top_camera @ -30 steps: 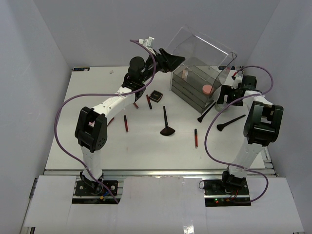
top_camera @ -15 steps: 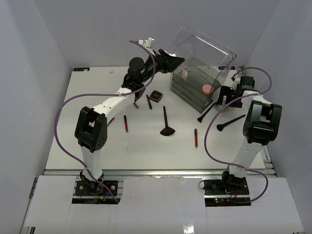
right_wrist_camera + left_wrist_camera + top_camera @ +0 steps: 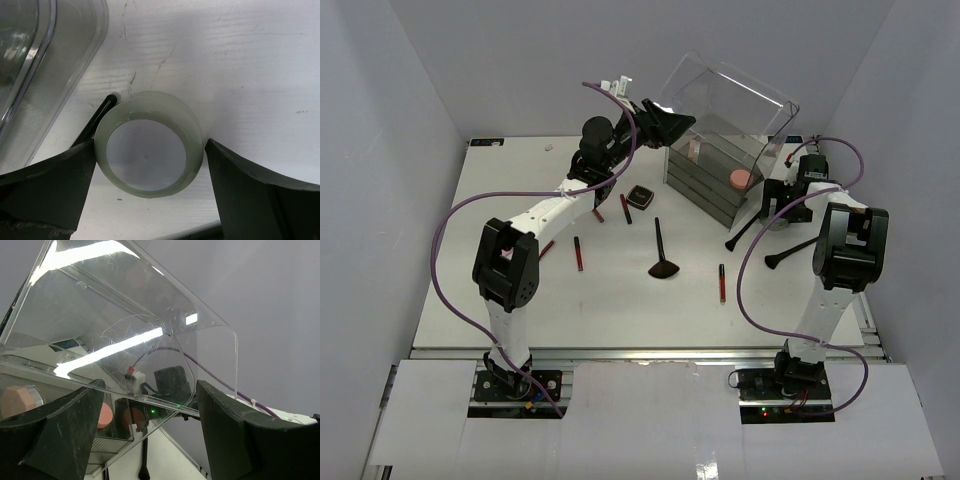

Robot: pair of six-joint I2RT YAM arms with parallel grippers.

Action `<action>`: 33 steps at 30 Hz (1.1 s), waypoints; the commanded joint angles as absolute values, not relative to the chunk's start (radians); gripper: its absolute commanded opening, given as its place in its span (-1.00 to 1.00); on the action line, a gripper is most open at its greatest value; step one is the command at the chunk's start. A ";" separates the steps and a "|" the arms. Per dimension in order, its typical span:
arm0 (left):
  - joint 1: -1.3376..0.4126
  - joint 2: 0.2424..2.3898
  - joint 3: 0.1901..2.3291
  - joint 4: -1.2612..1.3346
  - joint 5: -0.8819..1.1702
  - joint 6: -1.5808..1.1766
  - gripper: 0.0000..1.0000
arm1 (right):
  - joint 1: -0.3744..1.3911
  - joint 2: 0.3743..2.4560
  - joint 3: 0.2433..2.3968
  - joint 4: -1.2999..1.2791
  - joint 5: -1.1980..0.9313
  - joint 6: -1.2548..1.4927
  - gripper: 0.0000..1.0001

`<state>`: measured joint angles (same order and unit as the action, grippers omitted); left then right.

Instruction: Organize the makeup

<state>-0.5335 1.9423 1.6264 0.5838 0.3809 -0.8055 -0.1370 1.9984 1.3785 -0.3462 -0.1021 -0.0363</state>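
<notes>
My left gripper (image 3: 676, 122) is open at the raised clear lid (image 3: 130, 325) of the drawer box (image 3: 715, 175); the lid's edge runs between its fingers (image 3: 65, 425). Inside the box lies a pink octagonal puff (image 3: 741, 180), which also shows in the left wrist view (image 3: 17, 400). My right gripper (image 3: 150, 150) is open, its jaws on either side of a pale round jar (image 3: 147, 150), close to its sides. On the table lie a fan-headed brush (image 3: 663, 262), a square black compact (image 3: 640, 196), dark-red pencils (image 3: 578, 253) (image 3: 722, 283) (image 3: 625, 207), and two black brushes (image 3: 745, 232) (image 3: 793, 252).
The box's clear corner (image 3: 45, 60) is just left of the jar, and a black brush handle (image 3: 97, 120) touches the jar's left side. Grey walls enclose the table. The right table edge is close to my right arm (image 3: 845, 240).
The lid and box have shifted slightly left with my left gripper. My right gripper has moved a little left and down towards the jar.
</notes>
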 commanded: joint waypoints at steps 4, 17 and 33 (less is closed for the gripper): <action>-0.534 1.888 1.630 0.627 0.387 -0.803 0.69 | -0.115 1.991 1.407 -0.381 -0.065 -0.076 0.70; -0.534 1.878 1.624 0.621 0.385 -0.800 0.69 | -0.149 1.869 1.313 -0.378 -0.151 -0.131 -0.47; -0.532 1.875 1.639 0.608 0.373 -0.801 0.69 | -0.176 1.237 0.815 -0.335 -0.499 -0.629 -0.85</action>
<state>-0.5327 1.9423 1.6257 0.5823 0.3771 -0.8051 -0.1792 1.4013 0.9172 -0.3272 -0.3512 -0.4005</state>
